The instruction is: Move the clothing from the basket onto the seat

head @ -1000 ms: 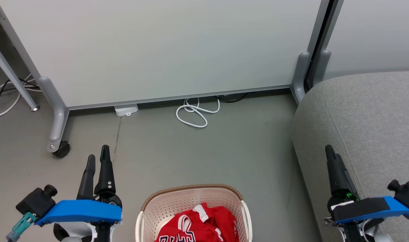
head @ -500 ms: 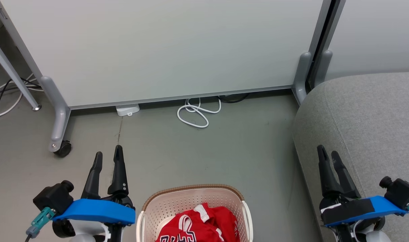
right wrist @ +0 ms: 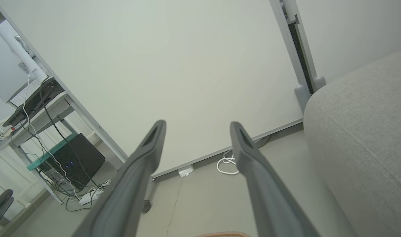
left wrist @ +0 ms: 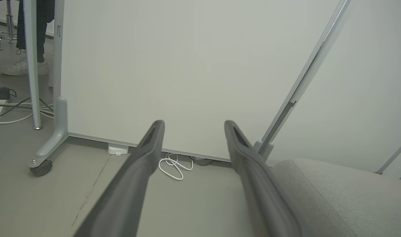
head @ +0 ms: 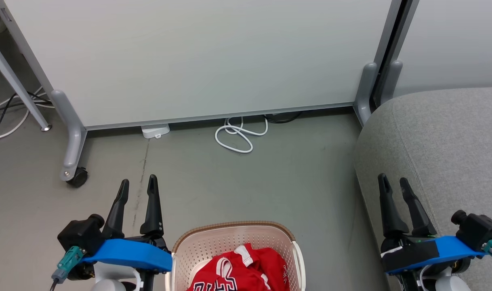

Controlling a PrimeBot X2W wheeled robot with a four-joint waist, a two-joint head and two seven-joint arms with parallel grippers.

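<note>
Red clothing (head: 238, 273) lies bunched in the basket (head: 230, 224) on the near floor. The left gripper (head: 138, 180) and right gripper (head: 392, 178) have spread their jaws, both empty, the left edging toward the basket, likely readying a reach. The seat (head: 444, 137) at right looks unobstructed; a white cable (head: 236, 137) lies far off.

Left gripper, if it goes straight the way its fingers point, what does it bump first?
Probably the white panel. The left gripper is open and aims at it, above the coiled white cable. Nothing shows in between, though depth is unclear.
</note>
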